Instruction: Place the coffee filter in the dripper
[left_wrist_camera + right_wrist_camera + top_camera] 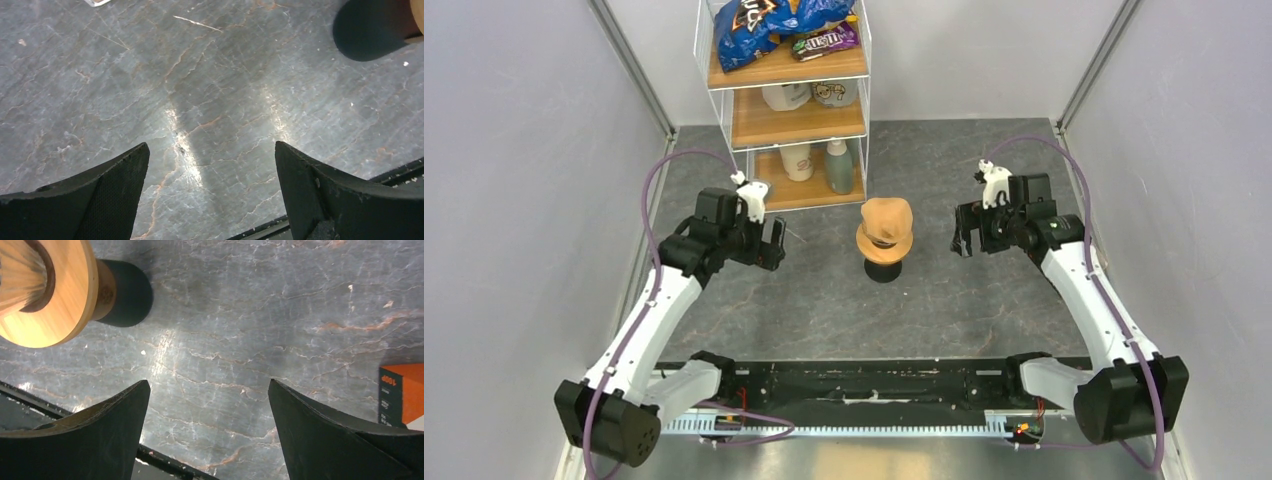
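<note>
- The coffee filter (885,222) stands near the middle of the grey marbled counter (844,320), a little toward the far edge. There both arms can reach it equally.
- The white wire rack (754,125) sits against the far edge with snack bags, cups and bottles on its wooden shelves. It is well clear of the working spot.
- The left end effector (210,145) hangs over bare counter toward the left edge, jaws spread wide and holding nothing.
- The right end effector (209,382) mirrors it toward the right edge, also wide and empty. With both standing apart from the cone, nothing seems to need holding.
- The dripper (884,268) stands upright on its black base between them, with its wood collar below the paper.
- The tan paper sits in the mouth of the cone and bulges lumpily above the collar. I judge the placing as good as done. How deep it is seated I cannot tell.
- An orange-and-black packet (402,395) lies toward the right edge, near the right arm.
</note>
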You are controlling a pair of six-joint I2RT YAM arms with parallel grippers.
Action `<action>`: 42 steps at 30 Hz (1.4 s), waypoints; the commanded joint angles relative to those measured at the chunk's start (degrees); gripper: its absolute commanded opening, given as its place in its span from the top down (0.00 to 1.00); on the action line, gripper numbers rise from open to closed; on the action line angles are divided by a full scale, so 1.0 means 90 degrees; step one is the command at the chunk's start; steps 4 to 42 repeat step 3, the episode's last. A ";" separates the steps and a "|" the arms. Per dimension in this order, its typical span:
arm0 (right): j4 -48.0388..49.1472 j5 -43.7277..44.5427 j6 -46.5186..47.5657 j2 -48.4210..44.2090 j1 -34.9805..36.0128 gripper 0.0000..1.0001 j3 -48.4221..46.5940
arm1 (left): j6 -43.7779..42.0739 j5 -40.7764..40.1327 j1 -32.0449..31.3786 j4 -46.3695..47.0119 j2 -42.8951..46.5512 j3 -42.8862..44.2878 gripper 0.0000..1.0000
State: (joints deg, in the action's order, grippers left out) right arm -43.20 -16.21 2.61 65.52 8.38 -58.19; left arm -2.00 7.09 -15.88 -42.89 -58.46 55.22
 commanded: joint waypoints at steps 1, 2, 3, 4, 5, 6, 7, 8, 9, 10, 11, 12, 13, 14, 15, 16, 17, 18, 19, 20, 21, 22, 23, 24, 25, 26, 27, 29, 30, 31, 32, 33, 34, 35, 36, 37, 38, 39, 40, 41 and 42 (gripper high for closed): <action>0.0493 0.0257 -0.0094 -0.0084 -0.0015 0.03 -0.0105 | -0.0034 -0.0637 -0.0011 0.0606 0.0049 0.0049 0.01; 0.0489 0.0199 -0.0095 -0.0064 -0.0016 0.03 -0.0147 | -0.0037 -0.0664 -0.0012 0.0594 0.0042 0.0095 0.01; 0.0470 0.0153 -0.0078 -0.0046 -0.0014 0.03 -0.0183 | -0.0063 -0.0670 -0.0013 0.0568 0.0040 0.0159 0.00; 0.0470 0.0153 -0.0078 -0.0046 -0.0014 0.03 -0.0183 | -0.0063 -0.0670 -0.0013 0.0568 0.0040 0.0159 0.00; 0.0470 0.0153 -0.0078 -0.0046 -0.0014 0.03 -0.0183 | -0.0063 -0.0670 -0.0013 0.0568 0.0040 0.0159 0.00; 0.0470 0.0153 -0.0078 -0.0046 -0.0014 0.03 -0.0183 | -0.0063 -0.0670 -0.0013 0.0568 0.0040 0.0159 0.00; 0.0470 0.0153 -0.0078 -0.0046 -0.0014 0.03 -0.0183 | -0.0063 -0.0670 -0.0013 0.0568 0.0040 0.0159 0.00; 0.0470 0.0153 -0.0078 -0.0046 -0.0014 0.03 -0.0183 | -0.0063 -0.0670 -0.0013 0.0568 0.0040 0.0159 0.00; 0.0470 0.0153 -0.0078 -0.0046 -0.0014 0.03 -0.0183 | -0.0063 -0.0670 -0.0013 0.0568 0.0040 0.0159 0.00; 0.0470 0.0153 -0.0078 -0.0046 -0.0014 0.03 -0.0183 | -0.0063 -0.0670 -0.0013 0.0568 0.0040 0.0159 0.00; 0.0470 0.0153 -0.0078 -0.0046 -0.0014 0.03 -0.0183 | -0.0063 -0.0670 -0.0013 0.0568 0.0040 0.0159 0.00; 0.0470 0.0153 -0.0078 -0.0046 -0.0014 0.03 -0.0183 | -0.0063 -0.0670 -0.0013 0.0568 0.0040 0.0159 0.00; 0.0470 0.0153 -0.0078 -0.0046 -0.0014 0.03 -0.0183 | -0.0063 -0.0670 -0.0013 0.0568 0.0040 0.0159 0.00; 0.0470 0.0153 -0.0078 -0.0046 -0.0014 0.03 -0.0183 | -0.0063 -0.0670 -0.0013 0.0568 0.0040 0.0159 0.00; 0.0470 0.0153 -0.0078 -0.0046 -0.0014 0.03 -0.0183 | -0.0063 -0.0670 -0.0013 0.0568 0.0040 0.0159 0.00; 0.0470 0.0153 -0.0078 -0.0046 -0.0014 0.03 -0.0183 | -0.0063 -0.0670 -0.0013 0.0568 0.0040 0.0159 0.00; 0.0470 0.0153 -0.0078 -0.0046 -0.0014 0.03 -0.0183 | -0.0063 -0.0670 -0.0013 0.0568 0.0040 0.0159 0.00; 0.0470 0.0153 -0.0078 -0.0046 -0.0014 0.03 -0.0183 | -0.0063 -0.0670 -0.0013 0.0568 0.0040 0.0159 0.00; 0.0470 0.0153 -0.0078 -0.0046 -0.0014 0.03 -0.0183 | -0.0063 -0.0670 -0.0013 0.0568 0.0040 0.0159 0.00; 0.0470 0.0153 -0.0078 -0.0046 -0.0014 0.03 -0.0183 | -0.0063 -0.0670 -0.0013 0.0568 0.0040 0.0159 0.00; 0.0470 0.0153 -0.0078 -0.0046 -0.0014 0.03 -0.0183 | -0.0063 -0.0670 -0.0013 0.0568 0.0040 0.0159 0.00; 0.0470 0.0153 -0.0078 -0.0046 -0.0014 0.03 -0.0183 | -0.0063 -0.0670 -0.0013 0.0568 0.0040 0.0159 0.00; 0.0470 0.0153 -0.0078 -0.0046 -0.0014 0.03 -0.0183 | -0.0063 -0.0670 -0.0013 0.0568 0.0040 0.0159 0.00; 0.0470 0.0153 -0.0078 -0.0046 -0.0014 0.03 -0.0183 | -0.0063 -0.0670 -0.0013 0.0568 0.0040 0.0159 0.00; 0.0470 0.0153 -0.0078 -0.0046 -0.0014 0.03 -0.0183 | -0.0063 -0.0670 -0.0013 0.0568 0.0040 0.0159 0.00; 0.0470 0.0153 -0.0078 -0.0046 -0.0014 0.03 -0.0183 | -0.0063 -0.0670 -0.0013 0.0568 0.0040 0.0159 0.00; 0.0470 0.0153 -0.0078 -0.0046 -0.0014 0.03 -0.0183 | -0.0063 -0.0670 -0.0013 0.0568 0.0040 0.0159 0.00; 0.0470 0.0153 -0.0078 -0.0046 -0.0014 0.03 -0.0183 | -0.0063 -0.0670 -0.0013 0.0568 0.0040 0.0159 0.00; 0.0470 0.0153 -0.0078 -0.0046 -0.0014 0.03 -0.0183 | -0.0063 -0.0670 -0.0013 0.0568 0.0040 0.0159 0.00; 0.0470 0.0153 -0.0078 -0.0046 -0.0014 0.03 -0.0183 | -0.0063 -0.0670 -0.0013 0.0568 0.0040 0.0159 0.00; 0.0470 0.0153 -0.0078 -0.0046 -0.0014 0.03 -0.0183 | -0.0063 -0.0670 -0.0013 0.0568 0.0040 0.0159 0.00; 0.0470 0.0153 -0.0078 -0.0046 -0.0014 0.03 -0.0183 | -0.0063 -0.0670 -0.0013 0.0568 0.0040 0.0159 0.00; 0.0470 0.0153 -0.0078 -0.0046 -0.0014 0.03 -0.0183 | -0.0063 -0.0670 -0.0013 0.0568 0.0040 0.0159 0.00; 0.0470 0.0153 -0.0078 -0.0046 -0.0014 0.03 -0.0183 | -0.0063 -0.0670 -0.0013 0.0568 0.0040 0.0159 0.00; 0.0470 0.0153 -0.0078 -0.0046 -0.0014 0.03 -0.0183 | -0.0063 -0.0670 -0.0013 0.0568 0.0040 0.0159 0.00; 0.0470 0.0153 -0.0078 -0.0046 -0.0014 0.03 -0.0183 | -0.0063 -0.0670 -0.0013 0.0568 0.0040 0.0159 0.00; 0.0470 0.0153 -0.0078 -0.0046 -0.0014 0.03 -0.0183 | -0.0063 -0.0670 -0.0013 0.0568 0.0040 0.0159 0.00; 0.0470 0.0153 -0.0078 -0.0046 -0.0014 0.03 -0.0183 | -0.0063 -0.0670 -0.0013 0.0568 0.0040 0.0159 0.00; 0.0470 0.0153 -0.0078 -0.0046 -0.0014 0.03 -0.0183 | -0.0063 -0.0670 -0.0013 0.0568 0.0040 0.0159 0.00; 0.0470 0.0153 -0.0078 -0.0046 -0.0014 0.03 -0.0183 | -0.0063 -0.0670 -0.0013 0.0568 0.0040 0.0159 0.00; 0.0470 0.0153 -0.0078 -0.0046 -0.0014 0.03 -0.0183 | -0.0063 -0.0670 -0.0013 0.0568 0.0040 0.0159 0.00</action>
